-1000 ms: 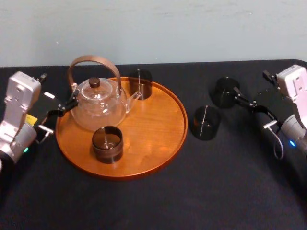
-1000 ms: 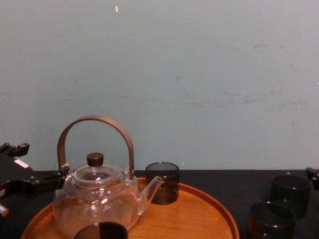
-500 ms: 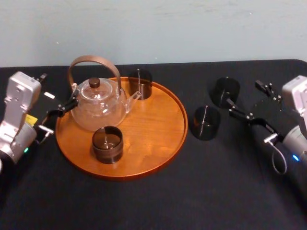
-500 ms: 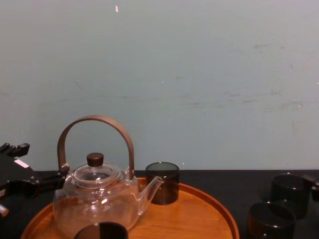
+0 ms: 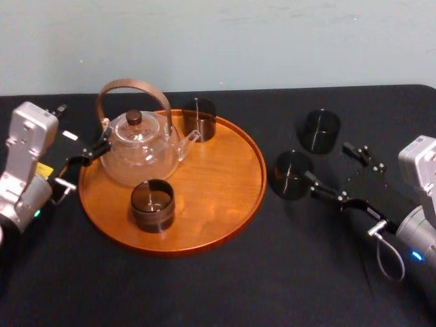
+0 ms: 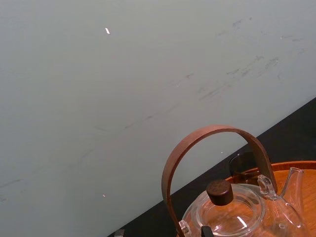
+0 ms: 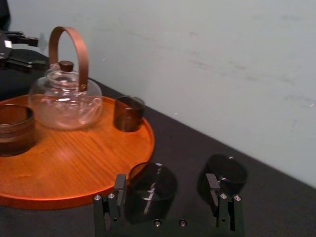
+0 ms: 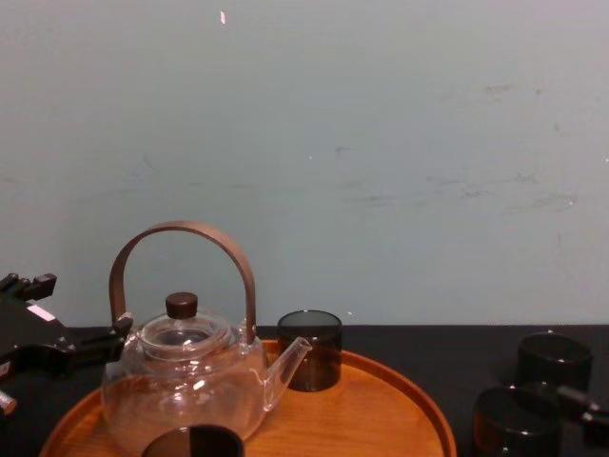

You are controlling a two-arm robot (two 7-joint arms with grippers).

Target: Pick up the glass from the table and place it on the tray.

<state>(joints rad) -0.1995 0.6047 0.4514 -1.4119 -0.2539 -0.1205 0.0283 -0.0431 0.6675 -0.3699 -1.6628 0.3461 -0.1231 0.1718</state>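
- Holding exactly where it was a second ago, the left gripper (image 5: 86, 125) sits by the left edge of the tray (image 5: 225, 197). Its fingers are spread wide and hold nothing, and the lower one points at the glass teapot (image 5: 139, 146).
- On the round wooden tray nothing has shifted: the teapot with its brown hoop handle, a dark ribbed cup (image 5: 152, 203) in front of it, and a smoky tumbler (image 5: 199, 117) at the back rim.
- Just right of the tray, the near glass (image 5: 291, 175) stands upright on the black table (image 5: 225, 286), clear of the rim. It is short, straight-sided and dark but see-through, with a thin bright glint down it.
- Behind it and a little further right, the far glass (image 5: 320, 129) looks the same and hasn't moved either.
- The right gripper (image 5: 327, 161) is the big change. A second ago it was up beside the far glass; now it has dropped back and swung in towards the near glass. Its fingers are wide apart and empty. One fingertip is right at the near glass's right side, though I can't tell whether it touches.
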